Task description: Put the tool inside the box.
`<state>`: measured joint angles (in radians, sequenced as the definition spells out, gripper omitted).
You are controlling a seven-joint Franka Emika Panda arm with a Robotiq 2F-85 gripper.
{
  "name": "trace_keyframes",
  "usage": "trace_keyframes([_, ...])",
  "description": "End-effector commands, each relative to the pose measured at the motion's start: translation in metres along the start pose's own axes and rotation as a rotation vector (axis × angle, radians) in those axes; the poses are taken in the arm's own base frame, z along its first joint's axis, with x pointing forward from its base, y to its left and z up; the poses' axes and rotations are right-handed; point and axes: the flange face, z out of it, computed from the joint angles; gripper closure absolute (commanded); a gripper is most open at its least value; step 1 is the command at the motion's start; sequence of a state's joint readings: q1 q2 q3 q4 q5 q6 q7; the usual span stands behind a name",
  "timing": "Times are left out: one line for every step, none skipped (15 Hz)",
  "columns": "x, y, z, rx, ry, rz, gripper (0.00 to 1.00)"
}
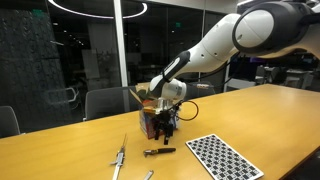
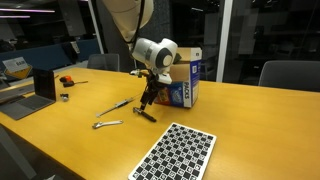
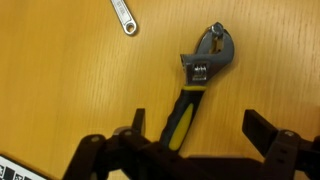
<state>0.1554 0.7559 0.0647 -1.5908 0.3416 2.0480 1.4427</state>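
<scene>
The tool (image 3: 198, 85) lies flat on open table (image 3: 60, 90), head toward 12 o'clock, handle end between the spread gripper (image 3: 195, 140) (holding nothing). Only the exterior views show the box (image 2: 188, 85), close behind; the board (image 1: 225, 155) lies at 8 o'clock.

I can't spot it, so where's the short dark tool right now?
The tool lies flat on the table, just under the open gripper and close beside the box, seen in both exterior views.
</scene>
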Motion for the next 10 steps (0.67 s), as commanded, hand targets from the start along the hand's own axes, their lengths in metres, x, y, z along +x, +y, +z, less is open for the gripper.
trace_keyframes([-0.013,-0.004,0.005,-0.030,0.026,0.050,0.00])
trace_keyframes([-0.016,-0.001,0.009,-0.039,0.027,0.053,0.00])
trace_keyframes([-0.017,0.001,0.014,-0.053,0.032,0.058,0.00])
trace_keyframes([-0.018,0.003,0.019,-0.066,0.030,0.062,0.00])
trace_keyframes([-0.019,0.005,0.024,-0.076,0.028,0.066,0.00])
trace_keyframes([-0.018,-0.019,0.052,-0.085,0.031,0.068,0.00])
trace_keyframes([-0.022,0.005,0.034,-0.098,0.031,0.069,0.00])
trace_keyframes([-0.020,0.005,0.042,-0.111,0.035,0.074,0.00])
trace_keyframes([-0.019,0.006,0.050,-0.124,0.038,0.078,0.00])
trace_keyframes([-0.018,0.007,0.052,-0.134,0.033,0.082,0.00])
